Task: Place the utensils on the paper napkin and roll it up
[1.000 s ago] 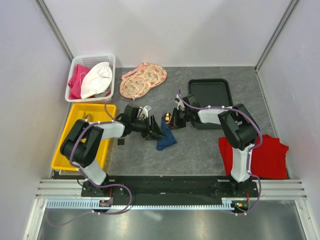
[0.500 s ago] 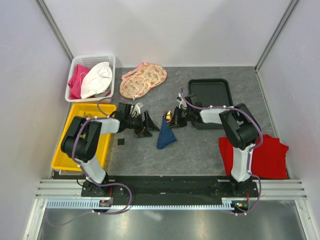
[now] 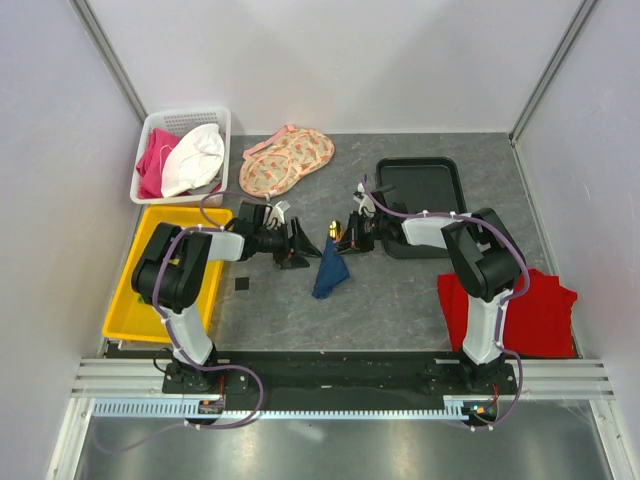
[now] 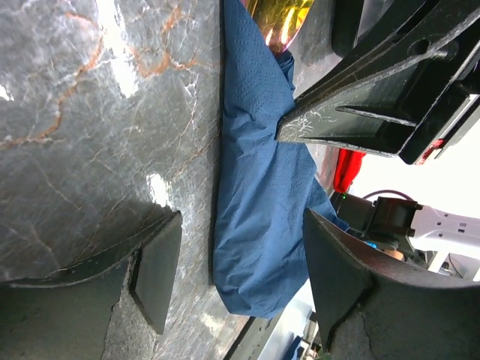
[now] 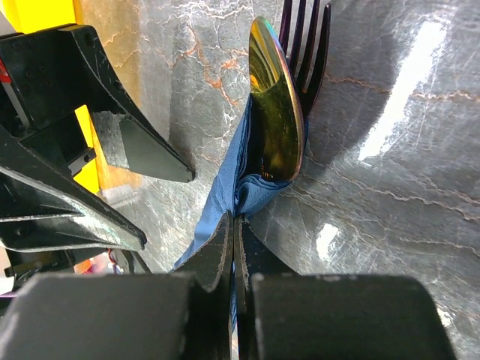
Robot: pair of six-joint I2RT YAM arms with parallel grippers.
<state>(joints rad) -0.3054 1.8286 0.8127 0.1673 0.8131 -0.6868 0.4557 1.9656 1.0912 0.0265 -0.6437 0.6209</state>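
Observation:
The dark blue paper napkin [image 3: 330, 272] is bunched into a crumpled bundle on the grey table, wrapped around the utensils. A gold spoon head [image 5: 277, 112] and dark fork tines [image 5: 307, 45] stick out of its top end. My right gripper [image 5: 234, 225] is shut on the napkin's [image 5: 225, 180] upper fold, just below the spoon. My left gripper [image 4: 244, 225] stands open just left of the napkin [image 4: 262, 210], its pads [image 4: 157, 277] off the paper. In the top view the left gripper [image 3: 297, 247] and the right gripper [image 3: 350, 236] face each other across the bundle.
A yellow bin [image 3: 150, 300] lies at the left, with a white basket [image 3: 150, 125] of cloths behind it. Peach floral fabric [image 3: 285, 160] lies at the back, a black tray [image 3: 420, 185] at the back right, a red cloth [image 3: 525, 310] at the right. A small black square [image 3: 241, 285] lies near the bin.
My left gripper has opened wider and drawn back to the left. The right gripper stays shut on the bundle, which has shifted slightly.

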